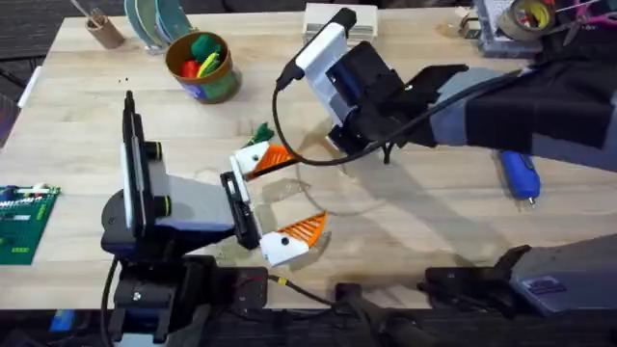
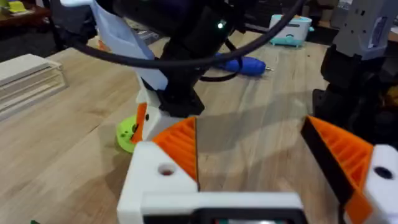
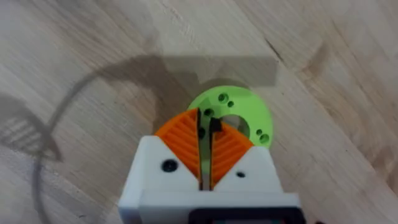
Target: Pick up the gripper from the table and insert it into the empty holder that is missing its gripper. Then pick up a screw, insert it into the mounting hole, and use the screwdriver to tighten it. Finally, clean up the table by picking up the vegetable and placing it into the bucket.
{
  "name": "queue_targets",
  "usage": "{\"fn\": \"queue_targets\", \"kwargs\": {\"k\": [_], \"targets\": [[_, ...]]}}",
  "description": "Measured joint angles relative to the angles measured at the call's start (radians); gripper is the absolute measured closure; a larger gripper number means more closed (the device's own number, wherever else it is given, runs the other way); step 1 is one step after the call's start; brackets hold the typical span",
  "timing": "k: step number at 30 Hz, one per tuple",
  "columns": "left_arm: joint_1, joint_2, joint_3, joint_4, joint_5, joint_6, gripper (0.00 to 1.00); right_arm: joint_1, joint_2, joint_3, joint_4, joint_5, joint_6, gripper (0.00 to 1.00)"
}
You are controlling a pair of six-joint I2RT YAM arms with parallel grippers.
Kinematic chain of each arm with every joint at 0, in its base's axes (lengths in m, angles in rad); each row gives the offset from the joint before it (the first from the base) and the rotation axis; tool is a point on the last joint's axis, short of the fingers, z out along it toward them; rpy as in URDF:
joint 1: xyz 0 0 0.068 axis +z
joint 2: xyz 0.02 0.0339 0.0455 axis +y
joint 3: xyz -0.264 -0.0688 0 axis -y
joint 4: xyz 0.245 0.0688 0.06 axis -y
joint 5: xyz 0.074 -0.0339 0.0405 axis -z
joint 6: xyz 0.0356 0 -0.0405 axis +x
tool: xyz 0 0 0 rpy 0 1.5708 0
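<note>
1. On the right side of the table (image 1: 405, 231), the screwdriver (image 1: 518, 175) lies flat, its long axis running toward and away from the arm bases and its narrow tip pointing toward them. In the left wrist view it lies beyond the right arm (image 2: 247, 65).
2. Near the far left corner of the table stands the bucket (image 1: 204, 67), upright with its mouth facing up; it holds red, yellow and green toy pieces.
3. A small dark green vegetable (image 1: 261, 133) lies near the table's middle, just beyond the left gripper's far finger.
4. The left arm is folded close to its base, forearm level, with the left gripper (image 1: 280, 198) aimed toward the table's right side. Its jaws are spread wide with nothing between them. Each white holder (image 2: 157, 176) carries an orange ribbed finger.
5. The right arm reaches across from the right edge toward the middle, wrist bent so the right gripper (image 3: 205, 146) points straight down at the table. Its jaws are pressed together, with a small dark spot at their tips whose identity cannot be told, nor whether anything is held between them.
6. Directly beneath the right gripper lies a flat bright green ring disc (image 3: 233, 115).
7. No brand name or readable writing can be made out.
</note>
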Motion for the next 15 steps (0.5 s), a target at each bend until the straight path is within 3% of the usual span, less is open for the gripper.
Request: {"fn": "queue_targets", "kwargs": {"k": [6,15], "targets": [[0.0,0.0,0.0,0.0,0.0,0.0,0.008,0.0,0.0,0.01,-0.018,0.0,0.0,0.801],[0.0,0.0,0.0,0.0,0.0,0.0,0.009,0.0,0.0,0.013,-0.04,0.0,0.0,0.775]]}}
